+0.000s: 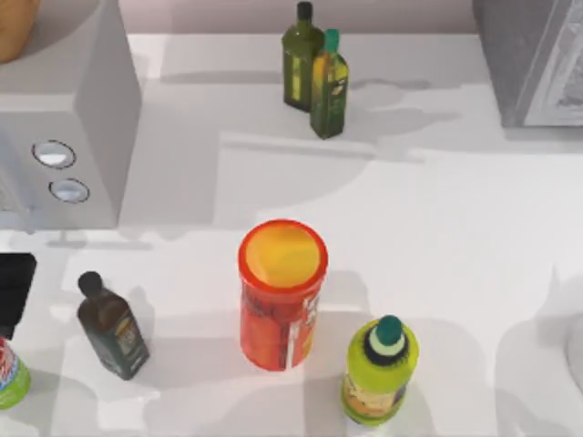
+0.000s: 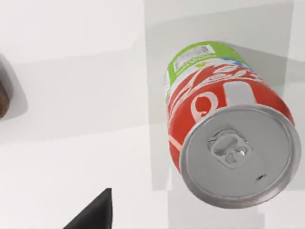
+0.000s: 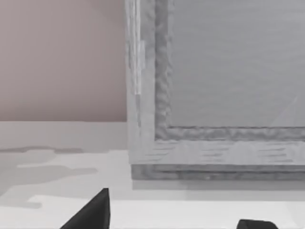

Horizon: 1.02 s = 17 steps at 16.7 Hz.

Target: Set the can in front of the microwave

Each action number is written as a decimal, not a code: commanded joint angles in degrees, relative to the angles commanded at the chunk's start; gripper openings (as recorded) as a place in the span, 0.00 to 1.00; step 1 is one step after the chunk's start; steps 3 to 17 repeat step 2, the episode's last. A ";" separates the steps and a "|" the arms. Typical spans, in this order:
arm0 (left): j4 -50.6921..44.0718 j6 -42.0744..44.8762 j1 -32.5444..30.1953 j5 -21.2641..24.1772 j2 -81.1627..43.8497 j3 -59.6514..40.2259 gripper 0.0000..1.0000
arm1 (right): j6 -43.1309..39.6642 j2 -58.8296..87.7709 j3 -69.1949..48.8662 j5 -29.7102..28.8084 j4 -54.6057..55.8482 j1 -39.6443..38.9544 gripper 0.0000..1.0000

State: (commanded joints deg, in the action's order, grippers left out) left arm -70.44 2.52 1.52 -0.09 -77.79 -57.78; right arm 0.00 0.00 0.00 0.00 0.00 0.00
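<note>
The can (image 2: 228, 143) stands upright on the white table (image 1: 437, 228), red body over a green base, silver pull-tab top facing the left wrist camera, below and beside the one dark fingertip (image 2: 95, 214) of the left gripper seen there, clear of the can; whether that claw is spread or closed cannot be told. In the top view the can (image 1: 9, 373) sits at the table's left edge, near the front, past the light grey microwave (image 1: 68, 118) with its two round dials. The right gripper (image 3: 183, 220) faces a speckled grey box (image 3: 214, 86), its two dark fingertips parted, nothing between them.
</note>
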 joint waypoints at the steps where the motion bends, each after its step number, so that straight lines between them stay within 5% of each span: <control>1: -1.15 -0.03 -0.02 0.02 0.31 -1.12 1.00 | 0.00 0.00 0.00 0.00 0.00 0.00 1.00; 17: -1.71 -0.06 -0.03 0.05 0.58 -1.69 1.00 | 0.00 0.00 0.00 0.00 0.00 0.00 1.00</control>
